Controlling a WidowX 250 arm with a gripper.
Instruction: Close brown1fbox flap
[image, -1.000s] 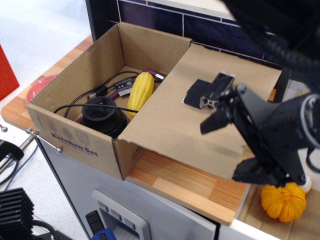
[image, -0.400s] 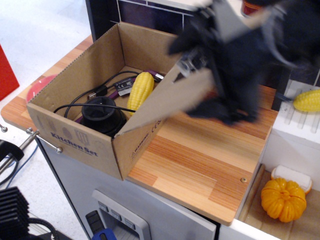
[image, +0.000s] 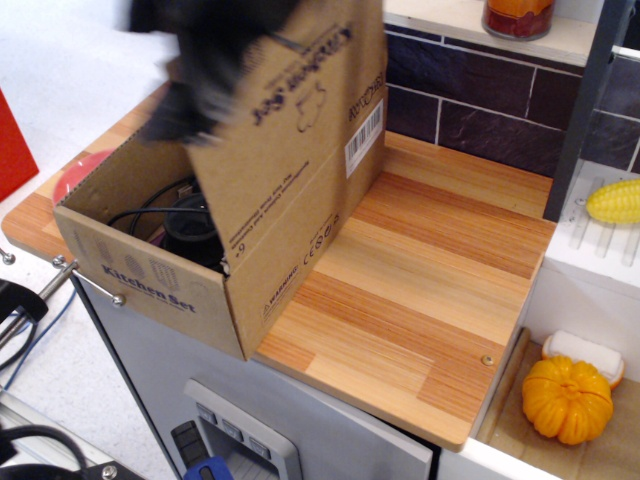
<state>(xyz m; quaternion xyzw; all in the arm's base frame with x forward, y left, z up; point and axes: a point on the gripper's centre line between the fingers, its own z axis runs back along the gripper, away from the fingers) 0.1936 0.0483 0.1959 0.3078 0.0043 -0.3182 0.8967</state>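
the flap (image: 300, 130) is standing almost upright over the right side of the box (image: 150, 270), barcode face outward, leaning slightly inward above the opening. the gripper (image: 205, 60) is pressing at its top left edge, too blurred to tell whether its fingers are clenched or released. the flap could spring back open if the push is slipping off the edge, or be catching on the dark round thing (image: 190, 225) inside. a second ago the flap was sticking out flat above the counter (image: 420, 290), tape side up.
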